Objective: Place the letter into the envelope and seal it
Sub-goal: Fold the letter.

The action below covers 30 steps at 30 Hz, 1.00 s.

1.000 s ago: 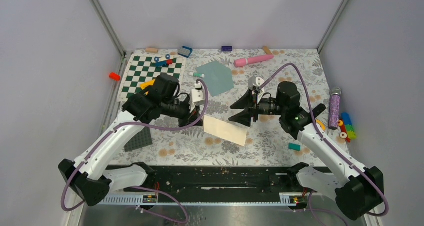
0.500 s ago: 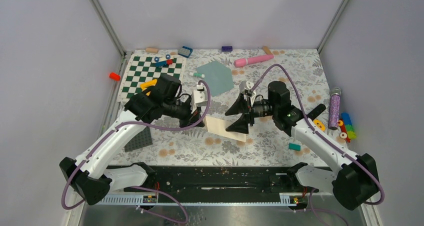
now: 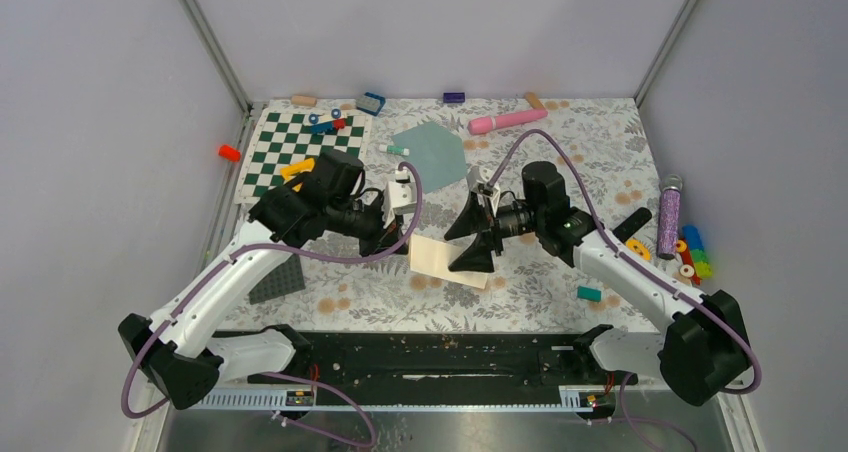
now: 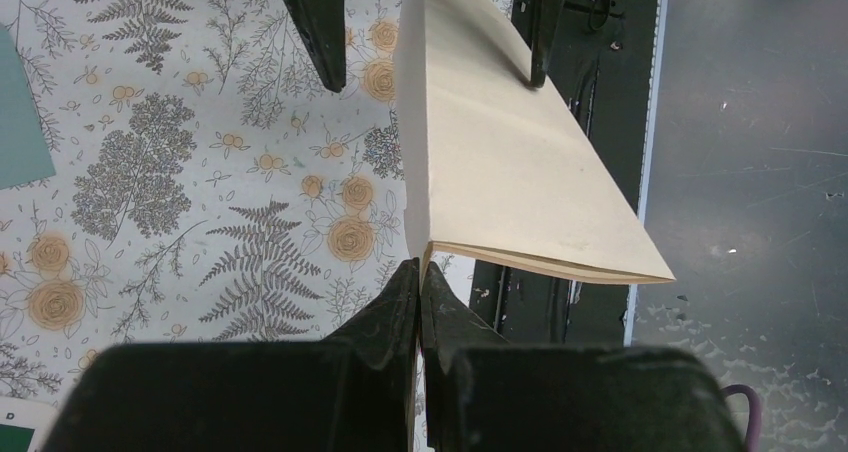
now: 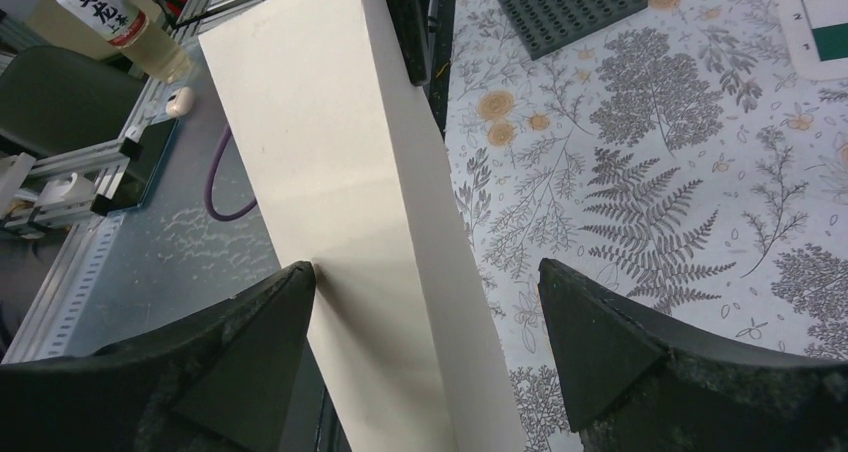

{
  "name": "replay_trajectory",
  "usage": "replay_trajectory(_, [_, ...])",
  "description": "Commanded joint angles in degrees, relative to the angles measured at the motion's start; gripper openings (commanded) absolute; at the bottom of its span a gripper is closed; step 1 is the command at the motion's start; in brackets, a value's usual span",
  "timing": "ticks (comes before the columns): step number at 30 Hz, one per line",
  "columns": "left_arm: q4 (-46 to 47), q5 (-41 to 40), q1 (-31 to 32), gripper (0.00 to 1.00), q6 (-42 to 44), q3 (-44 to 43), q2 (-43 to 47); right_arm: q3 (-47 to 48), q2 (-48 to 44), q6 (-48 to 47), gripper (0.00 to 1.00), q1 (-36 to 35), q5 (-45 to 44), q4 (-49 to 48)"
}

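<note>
The letter, a folded cream sheet, hangs above the floral table between the two arms. My left gripper is shut on its left corner; in the left wrist view the fingertips pinch the fold of the letter. My right gripper stands open astride the letter's right end. In the right wrist view the letter runs between the fingers, touching the left finger and apart from the right one. The teal envelope lies flat farther back, untouched.
A green-and-white chequered board with small pieces lies back left. A dark studded plate sits under the left arm. A pink cylinder lies at the back. A glitter tube, coloured blocks and a teal block are on the right.
My right gripper has moved left and opened wider, and now straddles the letter's right end. The left gripper has kept its hold; the letter's right end has dipped slightly.
</note>
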State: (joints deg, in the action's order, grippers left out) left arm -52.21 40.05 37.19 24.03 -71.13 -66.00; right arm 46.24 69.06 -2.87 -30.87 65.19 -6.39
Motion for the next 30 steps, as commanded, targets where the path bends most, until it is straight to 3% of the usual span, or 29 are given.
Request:
replay_trajectory(1, [2.49,-0.94,0.25,0.00,-0.65,-2.08,0.60,2.91,0.68,-2.59,0.88,-0.86,2.31,2.26])
replay_trajectory(8, [2.55,-0.49,0.25,0.00,-0.48,-1.55,0.39,3.03,1.16,-2.36,0.67,-1.03,2.50,1.82])
replay_trajectory(13, [2.48,-0.41,0.25,0.00,-0.69,-2.07,0.26,3.04,1.52,-2.06,0.41,-1.03,4.44,1.86])
replay_trajectory(15, [2.55,-0.61,0.25,0.00,-0.82,-2.29,0.38,3.06,1.56,-2.09,0.46,-1.03,4.92,2.40])
replay_trajectory(17, [2.49,-1.03,0.10,0.00,-1.27,-2.57,0.43,3.59,0.99,-3.37,0.65,-0.99,4.29,4.24])
replay_trajectory(18, [2.71,-1.46,0.04,0.00,-1.65,-2.60,0.43,3.84,0.37,-4.89,0.68,-0.98,3.35,5.49])
replay_trajectory(22, [3.98,-1.11,-1.33,0.00,-3.70,-2.20,0.51,3.61,-1.89,-8.11,0.58,-1.03,0.23,8.09])
replay_trajectory(24, [4.28,-0.95,-1.78,0.00,-4.04,-2.36,0.48,3.73,-1.03,-7.72,0.58,-1.03,1.81,8.59])
replay_trajectory(30, [7.05,-2.93,-4.80,0.00,-8.72,-2.19,-0.49,5.81,-3.67,-15.91,0.82,-1.03,-4.21,15.52])
